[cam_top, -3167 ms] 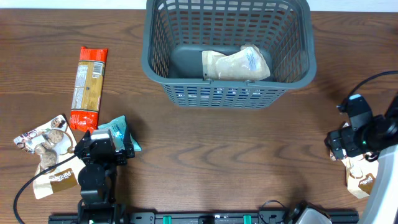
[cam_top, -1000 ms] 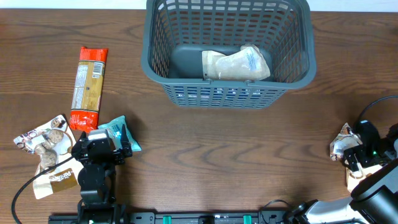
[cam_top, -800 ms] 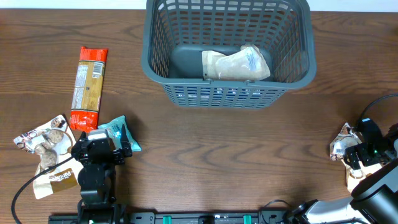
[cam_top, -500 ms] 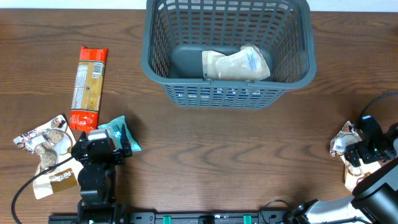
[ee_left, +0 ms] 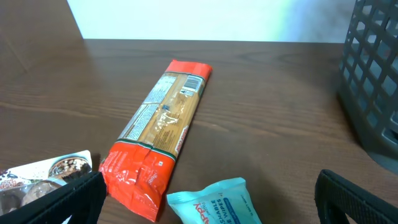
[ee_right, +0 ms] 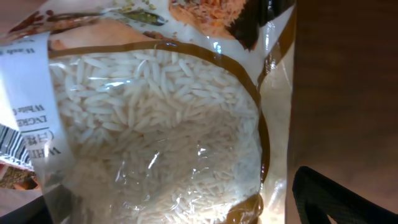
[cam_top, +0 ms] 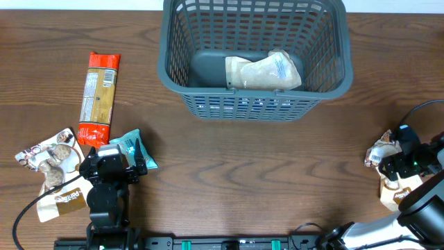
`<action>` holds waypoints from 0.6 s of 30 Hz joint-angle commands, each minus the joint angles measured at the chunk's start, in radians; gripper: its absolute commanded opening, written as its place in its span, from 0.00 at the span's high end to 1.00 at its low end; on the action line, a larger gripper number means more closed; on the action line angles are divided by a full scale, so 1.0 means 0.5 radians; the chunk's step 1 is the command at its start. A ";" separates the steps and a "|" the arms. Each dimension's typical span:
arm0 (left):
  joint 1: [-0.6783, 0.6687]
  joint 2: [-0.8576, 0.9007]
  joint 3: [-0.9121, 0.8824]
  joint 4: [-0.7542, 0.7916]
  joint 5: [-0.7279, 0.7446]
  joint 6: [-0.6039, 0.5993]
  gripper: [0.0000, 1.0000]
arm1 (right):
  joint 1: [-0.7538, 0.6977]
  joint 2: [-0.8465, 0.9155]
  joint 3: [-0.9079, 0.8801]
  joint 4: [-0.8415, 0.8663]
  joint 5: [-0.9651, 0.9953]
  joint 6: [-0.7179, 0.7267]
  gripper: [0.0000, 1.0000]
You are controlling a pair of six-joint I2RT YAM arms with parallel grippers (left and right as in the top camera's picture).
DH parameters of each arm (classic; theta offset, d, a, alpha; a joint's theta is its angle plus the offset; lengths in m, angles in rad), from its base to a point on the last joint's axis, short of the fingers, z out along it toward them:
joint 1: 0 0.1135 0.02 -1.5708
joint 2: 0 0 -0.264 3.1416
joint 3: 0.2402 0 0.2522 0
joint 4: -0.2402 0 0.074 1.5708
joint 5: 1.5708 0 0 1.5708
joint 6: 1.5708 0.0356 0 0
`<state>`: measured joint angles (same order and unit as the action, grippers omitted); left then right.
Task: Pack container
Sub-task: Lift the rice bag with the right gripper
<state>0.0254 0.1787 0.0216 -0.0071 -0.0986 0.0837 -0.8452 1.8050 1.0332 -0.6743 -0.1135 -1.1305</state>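
A rice bag fills the right wrist view and the right jaws are still wide open but closing. The left jaws stand wide at a teal packet, which is cut off. Far back on the brown wooden counter is the grey basket, with one pale pouch inside.

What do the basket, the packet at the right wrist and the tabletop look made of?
The basket: moulded plastic, matt dark grey, uniform lattice slots. The rice packet: thin glossy film, clear window showing grains, glare and creases. The table: dark wood grain, possibly veneer or laminate; cannot tell.
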 commanded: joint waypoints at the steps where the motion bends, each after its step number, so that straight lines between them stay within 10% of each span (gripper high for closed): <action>1: 0.005 0.004 -0.034 0.002 -0.053 0.027 0.01 | 0.045 0.163 -0.043 0.035 -0.023 0.025 0.18; 15: 0.005 0.004 -0.034 0.002 -0.053 0.027 0.01 | 0.049 0.169 -0.043 0.056 -0.293 0.153 0.99; 18: 0.005 0.004 -0.034 0.000 -0.053 0.027 0.01 | 0.058 0.168 -0.037 0.065 -0.380 0.194 0.98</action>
<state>0.0254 0.1787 0.0212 -0.0036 -0.1120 0.0837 -0.8333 1.8263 1.0451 -0.6380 -0.2539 -1.0698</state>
